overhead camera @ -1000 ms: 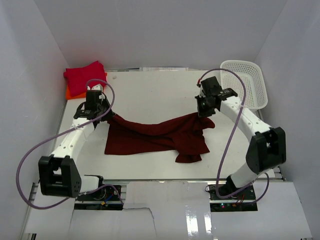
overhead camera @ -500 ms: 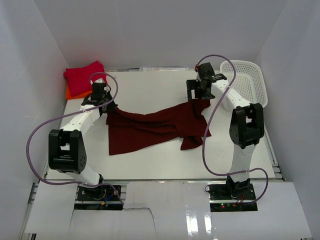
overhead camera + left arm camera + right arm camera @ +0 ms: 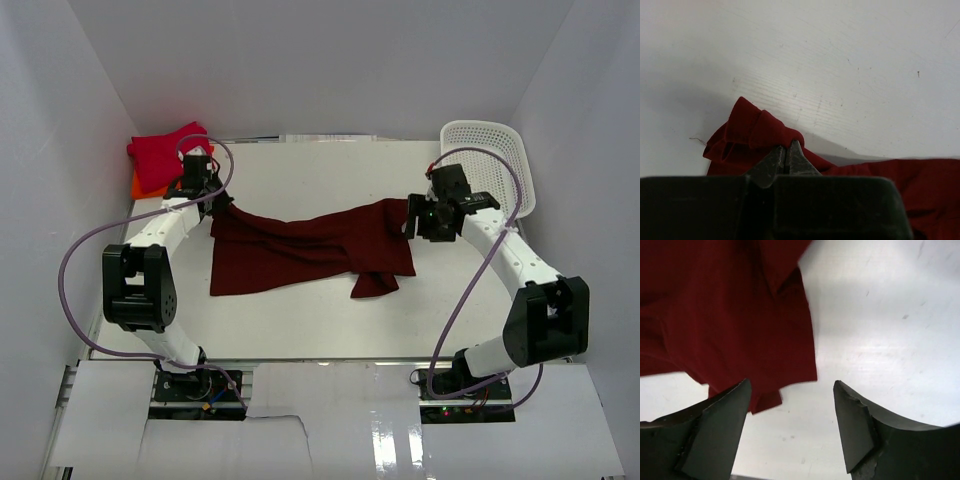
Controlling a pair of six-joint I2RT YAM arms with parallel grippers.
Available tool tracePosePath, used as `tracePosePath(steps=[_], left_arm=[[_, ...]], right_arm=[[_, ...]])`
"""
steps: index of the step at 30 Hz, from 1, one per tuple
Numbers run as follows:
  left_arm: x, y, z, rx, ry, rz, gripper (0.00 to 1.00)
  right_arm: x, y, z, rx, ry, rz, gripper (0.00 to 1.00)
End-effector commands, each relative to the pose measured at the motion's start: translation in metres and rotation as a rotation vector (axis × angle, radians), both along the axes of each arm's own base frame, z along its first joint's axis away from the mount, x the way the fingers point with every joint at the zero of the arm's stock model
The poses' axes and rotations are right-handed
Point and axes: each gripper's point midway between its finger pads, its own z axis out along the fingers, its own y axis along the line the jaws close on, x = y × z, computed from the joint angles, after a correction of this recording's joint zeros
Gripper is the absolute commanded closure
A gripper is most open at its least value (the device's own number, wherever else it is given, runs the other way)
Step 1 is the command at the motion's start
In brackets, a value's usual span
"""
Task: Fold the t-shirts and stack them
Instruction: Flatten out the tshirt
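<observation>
The dark maroon t-shirt point(image 3: 310, 245) lies spread and rumpled across the middle of the table. My left gripper point(image 3: 207, 197) is shut on its bunched far-left corner point(image 3: 757, 132), the two fingertips point(image 3: 790, 150) pressed together on the cloth. My right gripper point(image 3: 412, 218) hovers open just off the shirt's right edge point(image 3: 740, 315), with nothing between its fingers point(image 3: 855, 415). The crimson red t-shirt point(image 3: 168, 152) sits folded at the far left corner on top of the orange one point(image 3: 140, 184).
A white mesh basket point(image 3: 490, 165) stands at the far right corner, just behind the right arm. White walls close in the table on three sides. Bare table point(image 3: 300, 330) lies in front of the shirt.
The right gripper has let go of the shirt's right end and pulled back toward the near right, jaws now apart. The left gripper carried its corner farther back.
</observation>
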Motion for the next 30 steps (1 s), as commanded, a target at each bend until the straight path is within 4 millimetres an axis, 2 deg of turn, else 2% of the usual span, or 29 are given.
tracePosePath(steps=[1, 3, 8, 13, 21, 25, 28, 30], left_arm=[[0.017, 0.003, 0.027, -0.015, -0.080, 0.013, 0.97], [0.018, 0.001, 0.025, -0.019, -0.077, 0.011, 0.96], [0.020, 0.001, 0.027, -0.024, -0.080, 0.011, 0.93], [0.021, 0.000, 0.031, -0.031, -0.090, 0.003, 0.93], [0.022, -0.001, 0.033, -0.036, -0.094, -0.004, 0.93], [0.021, 0.000, 0.031, -0.029, -0.089, -0.008, 0.84], [0.020, 0.002, 0.033, -0.025, -0.093, 0.001, 0.71], [0.021, 0.004, 0.036, -0.029, -0.102, 0.008, 0.66]], right_arm=[[-0.030, 0.013, -0.023, 0.092, 0.102, 0.012, 0.28], [-0.041, 0.010, -0.033, 0.093, 0.127, -0.002, 0.33], [-0.060, 0.013, -0.051, 0.164, 0.171, -0.002, 0.36], [-0.063, 0.014, -0.066, 0.212, 0.200, -0.021, 0.40], [-0.064, 0.015, -0.103, 0.248, 0.267, -0.051, 0.41], [-0.056, 0.015, -0.108, 0.255, 0.260, -0.062, 0.42], [-0.050, 0.013, -0.110, 0.246, 0.258, -0.071, 0.43], [-0.049, 0.012, -0.113, 0.244, 0.263, -0.075, 0.43]])
